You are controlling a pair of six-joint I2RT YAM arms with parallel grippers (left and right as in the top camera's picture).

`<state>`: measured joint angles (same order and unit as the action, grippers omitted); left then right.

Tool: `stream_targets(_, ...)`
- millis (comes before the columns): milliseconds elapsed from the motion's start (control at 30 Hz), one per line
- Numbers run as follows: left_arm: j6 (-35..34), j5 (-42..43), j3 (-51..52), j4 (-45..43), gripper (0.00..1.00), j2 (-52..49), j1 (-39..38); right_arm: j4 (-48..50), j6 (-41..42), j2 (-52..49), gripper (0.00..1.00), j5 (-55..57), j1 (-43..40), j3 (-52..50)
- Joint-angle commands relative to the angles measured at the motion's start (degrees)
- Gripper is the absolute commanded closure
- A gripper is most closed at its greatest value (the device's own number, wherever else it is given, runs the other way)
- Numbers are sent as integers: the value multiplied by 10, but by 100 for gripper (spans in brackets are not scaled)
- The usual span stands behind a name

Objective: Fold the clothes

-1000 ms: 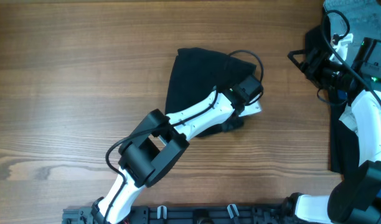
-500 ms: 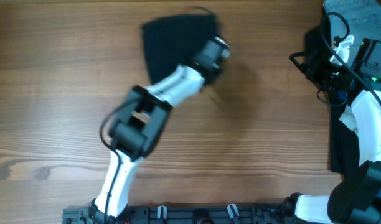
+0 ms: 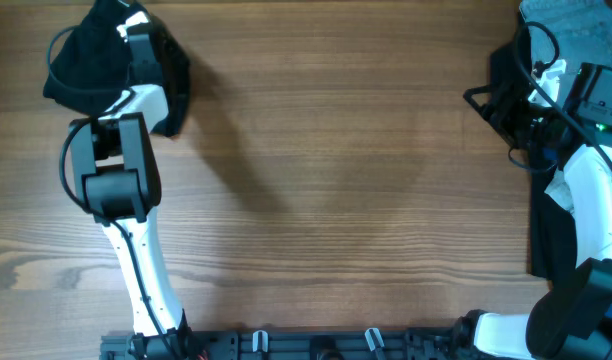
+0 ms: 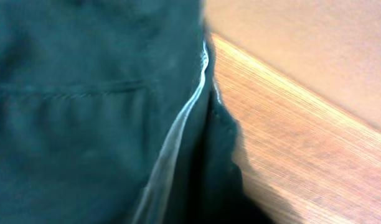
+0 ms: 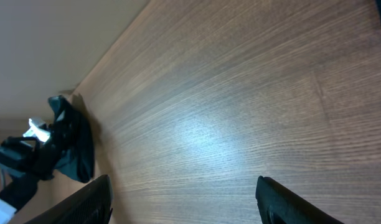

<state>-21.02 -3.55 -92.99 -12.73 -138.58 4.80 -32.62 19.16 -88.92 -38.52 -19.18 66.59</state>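
The black shorts (image 3: 81, 65) lie bunched at the far left corner of the table, partly over its back edge. My left gripper (image 3: 136, 28) sits on top of the bunch and is opening to let go of the fabric. Its fingers are hidden in the left wrist view, where dark fabric (image 4: 84, 124) with a pale seam fills the left side. The right wrist view shows the shorts (image 5: 78, 149) small at the far left with the left gripper (image 5: 35, 134) on them. My right gripper (image 5: 184, 196) is open and empty, hovering at the table's right side (image 3: 486, 100).
The wooden table (image 3: 336, 180) fills the view. A pale grey garment (image 3: 576, 25) lies at the back right corner. Dark fabric (image 3: 546, 235) hangs by the right edge, beside the right arm and its cables.
My left arm has swung the black shorts from the table's middle to the far left corner, and they are now bunched. The right arm has not moved.
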Motion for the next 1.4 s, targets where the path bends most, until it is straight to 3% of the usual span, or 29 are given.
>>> stream_targets(0,1,38,10,-53,0,-22,-19,1,-10,2,26,21,19,4)
stream_targets(100,64,74,-5,-47,0,6,-28,0,-10,2,26,23,25,4)
stream_targets(200,136,74,-16,37,0,88,-32,-1,-10,2,26,23,25,4)
stream_targets(333,284,56,-16,266,0,232,-31,-2,-10,2,26,23,25,4)
stream_targets(533,377,-48,-16,475,0,300,-26,-10,-12,2,25,21,25,4)
stream_targets(633,381,-69,-15,565,0,270,-9,-7,-14,2,25,21,25,4)
stream_targets(767,321,-68,-15,672,0,225,0,10,-14,2,25,21,25,4)
stream_targets(967,313,-47,-10,692,0,168,-1,3,-27,2,24,21,25,4)
stream_targets(1167,310,-12,-10,639,0,106,-1,2,-27,2,24,22,25,4)
stream_targets(1367,308,118,-10,542,0,74,-2,-5,-26,2,24,26,25,4)
